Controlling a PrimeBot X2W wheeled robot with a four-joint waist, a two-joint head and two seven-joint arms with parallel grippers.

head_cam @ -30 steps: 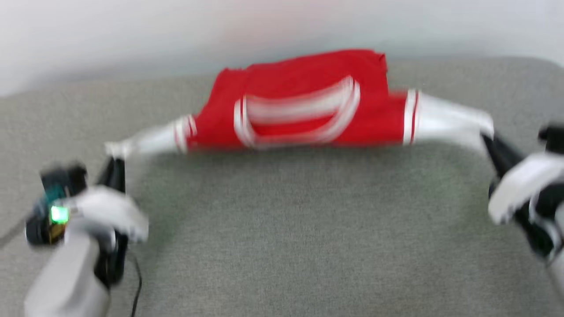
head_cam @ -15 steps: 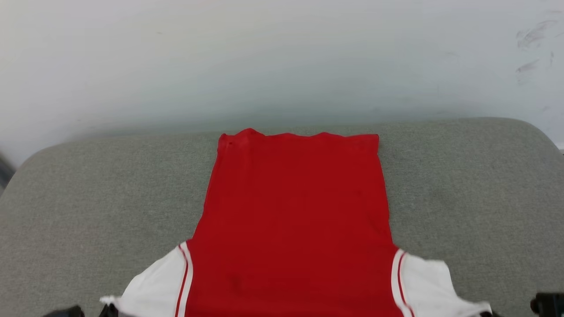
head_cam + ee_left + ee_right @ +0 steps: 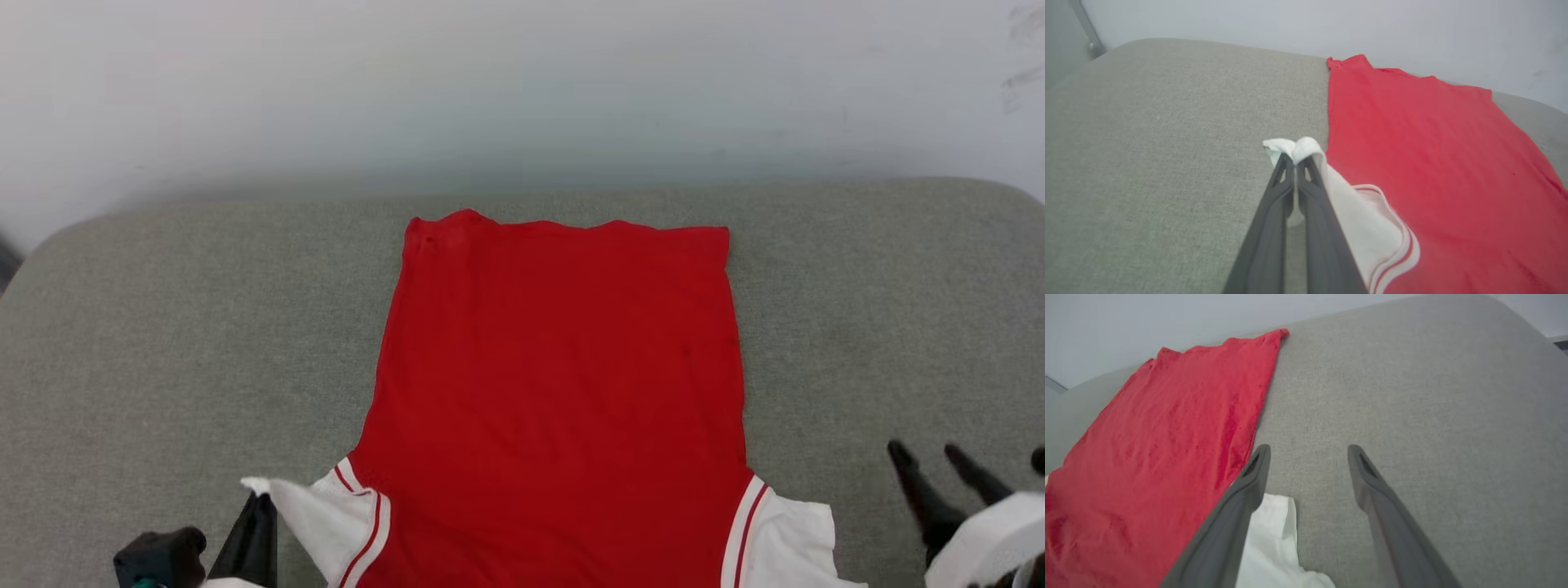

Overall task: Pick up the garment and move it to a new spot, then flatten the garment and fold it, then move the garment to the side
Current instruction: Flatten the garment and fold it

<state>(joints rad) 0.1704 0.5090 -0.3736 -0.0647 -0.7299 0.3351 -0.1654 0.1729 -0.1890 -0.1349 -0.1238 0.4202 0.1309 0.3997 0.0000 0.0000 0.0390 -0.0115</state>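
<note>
Across the grey worktop [image 3: 163, 327], your shirt [image 3: 563, 384] lay spread flat, plain red side up, hem toward the wall [image 3: 522, 82] and shoulders at the near edge. Its body sat about midway across the worktop, with bare grey fabric on both sides.

Down at the lower left, your left pincer [image 3: 260, 510] was clamped tight on the tip of the left sleeve [image 3: 318, 510]. White cloth bunched over its fingertips and rose a little off the worktop, and the red-striped trim curled just beside it.

Over on the right, your right pincer [image 3: 927, 451] stood wide apart with nothing between its fingers, tips above bare worktop. The right sleeve [image 3: 796, 543] lay loose and flat, its white corner just beside the inner finger in the right wrist view.
</note>
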